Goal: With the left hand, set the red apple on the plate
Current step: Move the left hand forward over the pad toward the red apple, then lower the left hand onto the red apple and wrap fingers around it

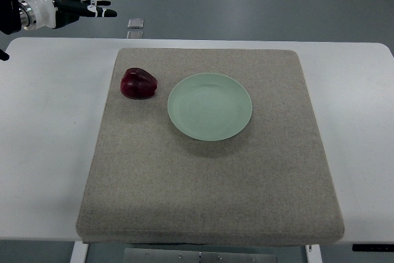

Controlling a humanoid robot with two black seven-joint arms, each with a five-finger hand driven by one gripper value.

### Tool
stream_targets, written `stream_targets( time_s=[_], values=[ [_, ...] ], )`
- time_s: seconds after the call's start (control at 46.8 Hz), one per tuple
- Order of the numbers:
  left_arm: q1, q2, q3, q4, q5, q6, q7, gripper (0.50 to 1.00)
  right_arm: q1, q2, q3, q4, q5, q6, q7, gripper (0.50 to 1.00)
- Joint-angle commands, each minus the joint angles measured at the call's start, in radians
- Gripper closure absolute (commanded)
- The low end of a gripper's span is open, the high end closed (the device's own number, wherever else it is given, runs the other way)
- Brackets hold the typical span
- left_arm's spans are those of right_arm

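One red apple (138, 84) and one green plate (210, 106) (nothing on it) sit on a grey mat (209, 183); the apple lies just beside the plate, at its ten o'clock. The left hand (77, 3) hovers at eleven o'clock, fingers spread, holding nothing.

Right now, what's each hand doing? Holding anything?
Left hand: open, fingers spread, holding nothing; the apple sits on the mat beside the plate.
Right hand: not in view.

One red apple (138, 84), one pale green plate (210, 106) and one grey mat (209, 177) lie on one white table (43, 152). One robot hand, the left hand (77, 3), is visible. Two small square objects lie on the floor beyond.
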State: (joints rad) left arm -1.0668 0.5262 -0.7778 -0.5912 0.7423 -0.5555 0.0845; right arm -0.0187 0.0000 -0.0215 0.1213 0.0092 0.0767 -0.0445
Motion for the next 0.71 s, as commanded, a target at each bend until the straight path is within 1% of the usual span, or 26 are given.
stream_targets(
  time_s=[0.0,0.107,0.171,0.235,0.492,0.684],
  values=[
    [-0.007,0.012,0.003,-0.035,0.095,0.0,-0.032,0.506,0.0,0.0,0.0,0.0,0.0,0.0,0.0,0.572],
    [-0.005,0.057,0.014,-0.133,0.141,0.0,-0.074,0.506,0.0,0.0,0.0,0.001,0.0,0.0,0.0,0.572],
    [-0.004,0.078,0.035,-0.193,0.158,0.0,-0.078,0.506,0.0,0.0,0.0,0.0,0.0,0.0,0.0,0.57],
    [-0.007,0.084,0.064,-0.229,0.195,0.002,-0.08,0.506,0.0,0.0,0.0,0.001,0.0,0.0,0.0,0.572],
    [-0.007,0.069,0.083,-0.314,0.491,0.006,-0.083,0.51,0.0,0.0,0.0,0.001,0.0,0.0,0.0,0.572],
    [-0.015,0.043,0.138,-0.366,0.629,0.006,-0.134,0.51,0.0,0.0,0.0,0.0,0.0,0.0,0.0,0.572]
  ],
)
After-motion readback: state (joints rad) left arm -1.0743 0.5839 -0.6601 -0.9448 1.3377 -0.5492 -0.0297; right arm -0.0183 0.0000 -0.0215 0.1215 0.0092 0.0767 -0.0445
